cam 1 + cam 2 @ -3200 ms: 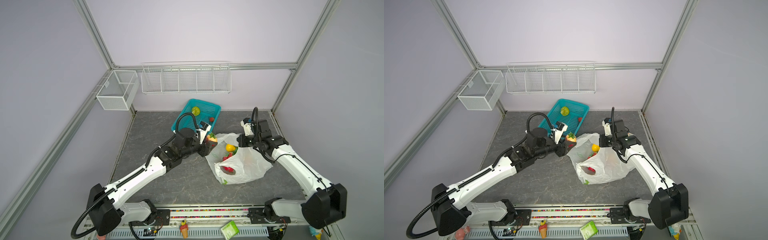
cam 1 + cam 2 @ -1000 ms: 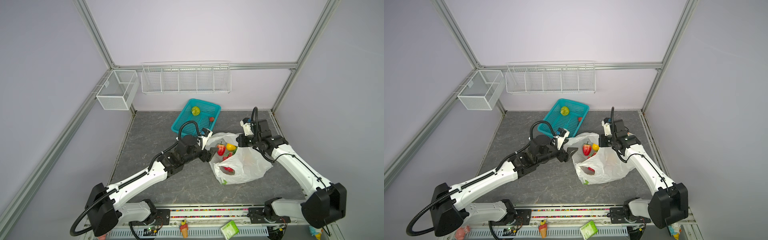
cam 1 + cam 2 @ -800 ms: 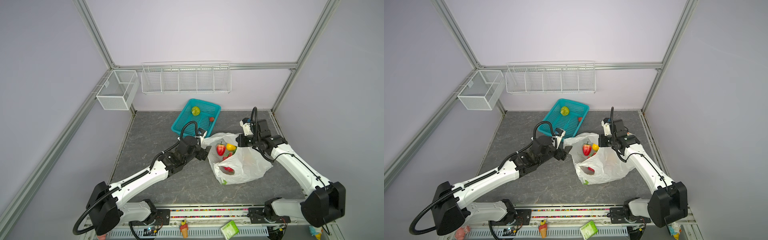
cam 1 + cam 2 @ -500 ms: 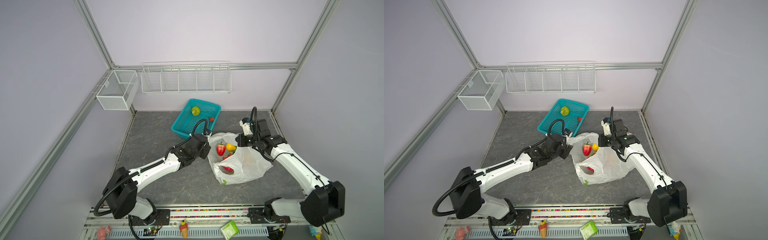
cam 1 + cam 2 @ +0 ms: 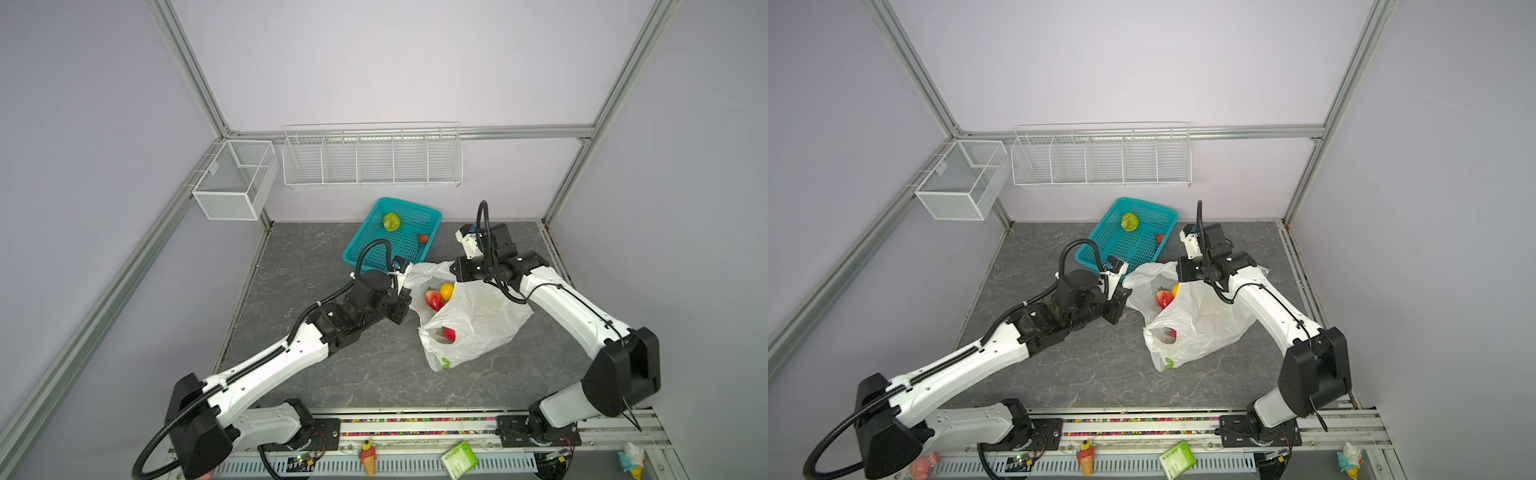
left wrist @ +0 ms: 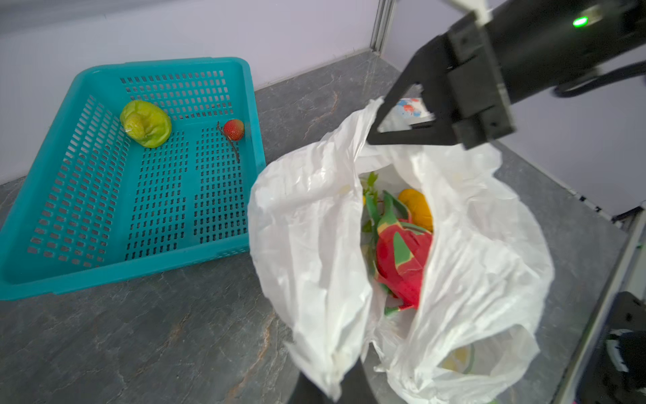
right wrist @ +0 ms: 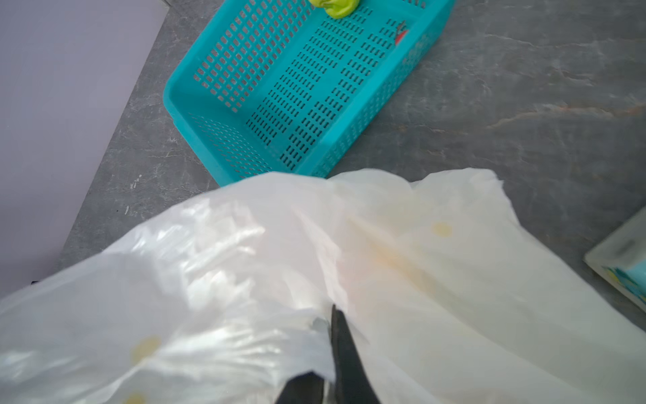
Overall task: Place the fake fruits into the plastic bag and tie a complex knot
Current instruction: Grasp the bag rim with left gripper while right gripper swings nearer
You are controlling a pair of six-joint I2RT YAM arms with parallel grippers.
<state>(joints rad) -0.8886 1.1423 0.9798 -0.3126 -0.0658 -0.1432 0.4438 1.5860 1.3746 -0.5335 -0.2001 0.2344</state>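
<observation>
Your left claw (image 5: 409,301) is clamped shut on the plastic bag (image 5: 478,328) rim; your right claw (image 6: 374,136) pinches the opposite rim. Between them, the dragon fruit (image 6: 402,259) lies inside.

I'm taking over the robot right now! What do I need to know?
Grippers: the left gripper is shut on one side of the plastic bag rim. The right gripper pinches the opposite side, so the mouth stands open.
In the bag: dragon fruit, orange fruit, and a strawberry lower down.
In the teal basket: green fruit and small red fruit.
Done: some fruits bagged.
Left: bag those two, then tie the knot.
</observation>
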